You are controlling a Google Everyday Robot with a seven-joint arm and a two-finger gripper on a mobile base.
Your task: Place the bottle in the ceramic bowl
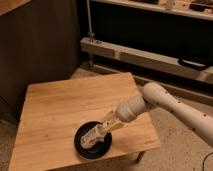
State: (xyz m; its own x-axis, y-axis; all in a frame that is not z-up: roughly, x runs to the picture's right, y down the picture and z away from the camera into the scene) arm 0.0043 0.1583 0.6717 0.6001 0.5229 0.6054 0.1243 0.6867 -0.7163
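Observation:
The glossy black ceramic bowl sits on the wooden table near its front edge. The clear bottle, with its whitish label, lies tilted over the inside of the bowl, its far end pointing to the lower left. My gripper is at the bottle's upper right end, just above the bowl's right rim, and the white arm reaches in from the right. The gripper hides the contact between it and the bottle.
The small table stands on a speckled floor, with its right corner under my arm. Behind it are a dark cabinet wall and a low metal rail and shelf unit.

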